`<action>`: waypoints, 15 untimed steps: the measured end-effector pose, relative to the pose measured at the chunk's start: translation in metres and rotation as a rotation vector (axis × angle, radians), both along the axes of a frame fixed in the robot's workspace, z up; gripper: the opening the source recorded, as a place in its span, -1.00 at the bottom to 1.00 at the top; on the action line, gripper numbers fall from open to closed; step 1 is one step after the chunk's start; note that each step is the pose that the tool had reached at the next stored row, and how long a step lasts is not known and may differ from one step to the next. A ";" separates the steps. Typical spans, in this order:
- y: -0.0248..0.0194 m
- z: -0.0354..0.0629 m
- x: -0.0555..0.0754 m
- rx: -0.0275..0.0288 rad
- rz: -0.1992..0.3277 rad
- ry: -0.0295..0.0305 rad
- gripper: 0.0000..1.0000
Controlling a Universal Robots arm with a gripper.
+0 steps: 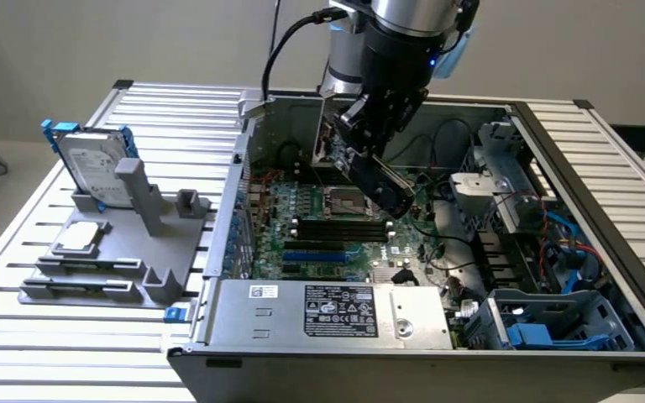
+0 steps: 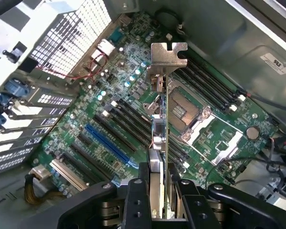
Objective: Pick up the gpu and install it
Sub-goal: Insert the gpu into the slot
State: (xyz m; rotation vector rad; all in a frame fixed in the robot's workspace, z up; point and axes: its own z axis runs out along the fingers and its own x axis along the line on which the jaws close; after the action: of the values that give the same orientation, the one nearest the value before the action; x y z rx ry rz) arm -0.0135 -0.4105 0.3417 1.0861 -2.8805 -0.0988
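Inside the open case [image 1: 549, 143], the claw [image 2: 159, 202] is pinching the gpu [image 2: 160, 133]. One finger presses each flat side, grip at one end of the card. The card is edge-on to the wrist view, with its metal bracket [image 2: 168, 55] at the end far from the claw, out to the side.

Exterior view: the gpu hangs tilted off the claw. Its low end is over the board, near the CPU socket [image 1: 343, 200] and just above the black memory slots [image 1: 339, 228]. The low end looks clear of the board, but I can't tell the gap for sure from these angles.

Status, my read:
- Pick-up: done. The card is off any support and held firmly in the air.
- Install: not done. The card sits in no slot. The blue slot [image 2: 107, 143] and the black expansion slots beside it are bare. The bracket is well apart from the rear slot covers [image 2: 19, 119].

Further out, the power supply [image 1: 334, 311] sits at the near edge of the case. Outside the case, on the exterior view's left, a hard drive [image 1: 91, 159] stands upright in a grey fixture [image 1: 110, 264] on the slatted table [image 1: 31, 336], well apart from the claw.
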 end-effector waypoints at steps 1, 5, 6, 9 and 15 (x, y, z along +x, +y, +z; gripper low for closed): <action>0.0000 -0.0001 0.000 0.0015 0.018 0.0000 -0.47; 0.0000 -0.0008 0.000 0.0074 0.092 -0.0001 -0.47; 0.0001 -0.0010 0.000 0.0082 0.109 -0.0001 -0.47; 0.0000 -0.0015 0.000 0.0089 0.165 0.0002 -0.47; 0.0000 -0.0027 0.000 0.0089 0.272 0.0007 -0.47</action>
State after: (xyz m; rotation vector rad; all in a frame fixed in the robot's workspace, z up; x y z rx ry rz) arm -0.0135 -0.4106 0.3390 1.4651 -2.7011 -0.0980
